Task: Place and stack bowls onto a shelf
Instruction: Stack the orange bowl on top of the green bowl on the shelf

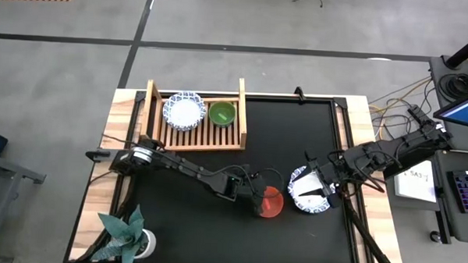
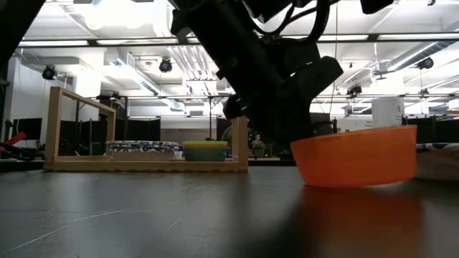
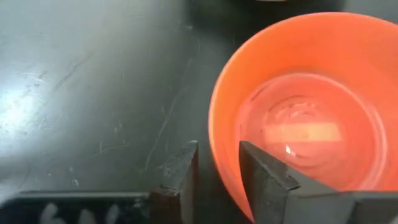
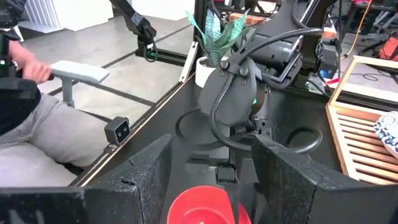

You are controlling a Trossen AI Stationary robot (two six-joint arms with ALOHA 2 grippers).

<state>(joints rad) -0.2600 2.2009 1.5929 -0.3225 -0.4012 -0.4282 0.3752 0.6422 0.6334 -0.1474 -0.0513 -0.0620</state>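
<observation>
The red bowl (image 1: 273, 204) stands on the black mat (image 1: 184, 216) near its middle; in the low view the red bowl (image 2: 356, 158) looks orange. My left gripper (image 1: 259, 203) reaches it from the left and is open around its rim. A white blue-rimmed bowl (image 1: 308, 191) sits just to the right, under my right gripper (image 1: 324, 189), whose fingers stand wide open (image 4: 212, 142). On the wooden shelf (image 1: 195, 138) at the far left rest another white bowl (image 1: 183, 112) and the green bowl (image 1: 222, 113). My left gripper (image 3: 217, 152) is around the red bowl's rim (image 3: 219, 134) on the side toward the table's left. One finger (image 3: 264, 177) is inside the bowl and the other (image 3: 183, 171) outside. The fingers slant down from the left. The bowl's base (image 2: 355, 183) is still on the mat.
A potted plant (image 1: 126, 234) stands at the mat's near left corner. The shelf has raised side rails (image 1: 242, 108) and free slats beside the green bowl. A seated person (image 4: 31, 124) is beyond the table's edge. Bare mat lies between shelf and bowls.
</observation>
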